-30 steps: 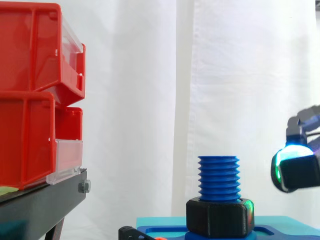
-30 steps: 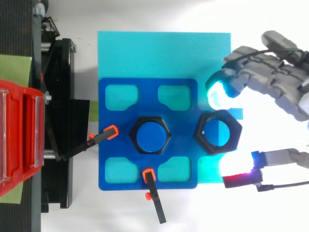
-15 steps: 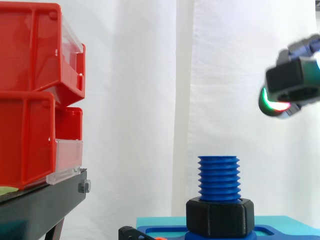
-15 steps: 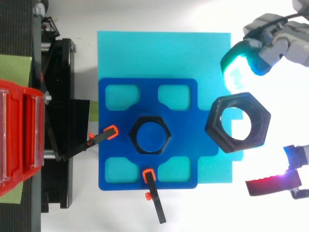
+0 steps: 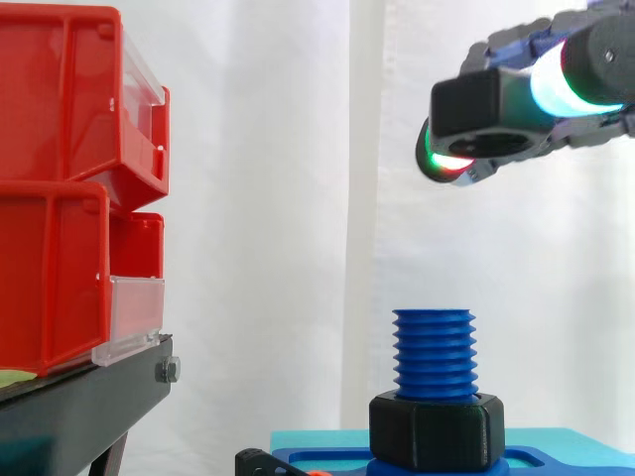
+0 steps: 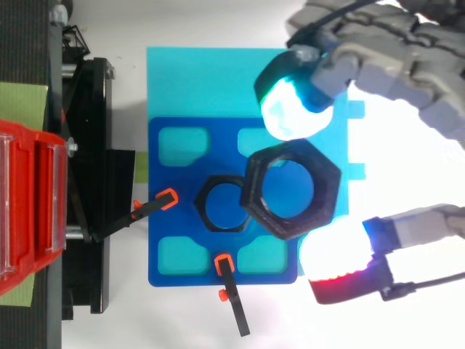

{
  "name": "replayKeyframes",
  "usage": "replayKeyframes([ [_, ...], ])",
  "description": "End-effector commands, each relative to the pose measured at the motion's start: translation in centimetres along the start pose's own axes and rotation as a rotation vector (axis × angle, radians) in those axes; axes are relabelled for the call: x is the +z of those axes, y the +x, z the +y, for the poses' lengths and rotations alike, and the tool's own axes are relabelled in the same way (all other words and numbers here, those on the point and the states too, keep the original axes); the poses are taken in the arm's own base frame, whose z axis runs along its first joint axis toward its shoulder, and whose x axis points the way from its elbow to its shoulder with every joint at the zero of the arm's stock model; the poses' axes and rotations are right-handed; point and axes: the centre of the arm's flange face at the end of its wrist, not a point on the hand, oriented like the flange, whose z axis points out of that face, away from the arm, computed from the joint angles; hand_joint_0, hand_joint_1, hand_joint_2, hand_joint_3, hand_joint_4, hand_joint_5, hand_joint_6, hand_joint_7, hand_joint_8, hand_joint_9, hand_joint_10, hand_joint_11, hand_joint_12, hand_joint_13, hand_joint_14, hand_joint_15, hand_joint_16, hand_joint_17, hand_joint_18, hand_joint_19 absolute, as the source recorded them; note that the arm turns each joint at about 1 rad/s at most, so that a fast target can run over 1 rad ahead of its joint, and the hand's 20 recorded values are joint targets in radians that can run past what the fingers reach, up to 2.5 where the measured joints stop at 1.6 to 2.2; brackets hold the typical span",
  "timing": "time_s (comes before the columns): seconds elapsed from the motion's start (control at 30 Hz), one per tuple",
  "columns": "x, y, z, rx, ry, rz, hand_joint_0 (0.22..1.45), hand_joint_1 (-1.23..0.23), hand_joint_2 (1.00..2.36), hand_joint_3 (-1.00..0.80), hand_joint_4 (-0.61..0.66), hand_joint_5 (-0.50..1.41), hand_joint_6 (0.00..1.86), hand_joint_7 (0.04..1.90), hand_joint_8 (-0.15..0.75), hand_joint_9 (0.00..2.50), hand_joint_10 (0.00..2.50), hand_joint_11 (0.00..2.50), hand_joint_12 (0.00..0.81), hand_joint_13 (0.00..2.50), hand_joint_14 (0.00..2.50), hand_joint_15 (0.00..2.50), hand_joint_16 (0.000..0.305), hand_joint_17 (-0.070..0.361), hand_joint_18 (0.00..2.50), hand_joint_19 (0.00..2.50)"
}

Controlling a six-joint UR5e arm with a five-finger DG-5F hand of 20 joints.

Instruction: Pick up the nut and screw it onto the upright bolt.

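The blue threaded bolt (image 5: 434, 349) stands upright on a blue fixture plate (image 6: 168, 222), with a black hex nut (image 5: 434, 432) seated at its base. My hand (image 6: 396, 65) holds a second black hex nut (image 6: 290, 190) lifted in the air, pinched between glowing fingertips (image 6: 294, 109) on two sides. From above, this nut overlaps the right edge of the base nut (image 6: 218, 205) and sits a little right of the bolt's axis. In the side view my hand (image 5: 585, 59) hangs well above the bolt's top.
The fixture plate lies on a cyan mat (image 6: 203, 80). Two orange-tipped clamps (image 6: 167, 198) (image 6: 224, 262) hold the plate at its left and front. Red bins (image 5: 60, 198) stand stacked on a black stand (image 6: 91, 145) to the left.
My hand has taken the nut up off the mat, risen high, and moved left with it until it partly overlaps the bolt from above.
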Motion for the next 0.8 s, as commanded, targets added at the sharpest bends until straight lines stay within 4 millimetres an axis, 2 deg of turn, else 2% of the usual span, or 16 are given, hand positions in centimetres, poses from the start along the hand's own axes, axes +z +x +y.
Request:
replayKeyframes([
  [0.0, 0.7, 0.6, -0.4, 0.006, -0.018, -0.019, 0.55, -0.65, 1.0, -0.5, 0.26, -0.14, 0.5, 1.37, 0.309, 0.55, 0.0, 0.0, 0.337, 0.39, 0.0, 0.0, 0.039, 0.087, 0.16, 0.0],
  [0.3, 1.2, 0.3, -1.3, -0.03, -0.023, -0.023, 0.55, -0.65, 1.0, -0.5, 0.26, -0.14, 0.5, 1.37, 0.311, 0.56, 0.0, 0.0, 0.344, 0.37, 0.0, 0.0, 0.04, 0.089, 0.12, 0.0],
  [0.4, 1.4, 1.7, -1.9, -0.044, -0.013, -0.005, 0.55, -0.66, 1.0, -0.5, 0.26, -0.14, 0.5, 1.37, 0.311, 0.56, 0.0, 0.0, 0.349, 0.35, 0.0, 0.0, 0.04, 0.09, 0.06, 0.0],
  [0.47, 1.4, 1.9, -2.1, -0.045, -0.01, -0.005, 0.55, -0.66, 1.0, -0.5, 0.26, -0.14, 0.5, 1.36, 0.31, 0.57, 0.0, 0.0, 0.349, 0.35, 0.0, 0.0, 0.04, 0.091, 0.06, 0.0],
  [0.5, 1.5, 3.1, -2.5, -0.054, -0.005, 0.007, 0.55, -0.66, 1.0, -0.5, 0.26, -0.14, 0.5, 1.37, 0.31, 0.57, 0.0, 0.0, 0.347, 0.35, 0.0, 0.0, 0.04, 0.091, 0.06, 0.0],
  [0.6, 1.8, 4.4, -2.7, -0.04, -0.01, -0.001, 0.55, -0.66, 1.0, -0.5, 0.25, -0.14, 0.5, 1.37, 0.306, 0.58, 0.0, 0.0, 0.341, 0.35, 0.0, 0.0, 0.039, 0.088, 0.06, 0.0],
  [0.77, 2.1, 4.7, -2.5, -0.028, -0.025, -0.02, 0.55, -0.67, 1.0, -0.5, 0.26, -0.13, 0.5, 1.37, 0.31, 0.6, 0.0, 0.0, 0.343, 0.36, 0.0, 0.0, 0.039, 0.088, 0.08, 0.0],
])
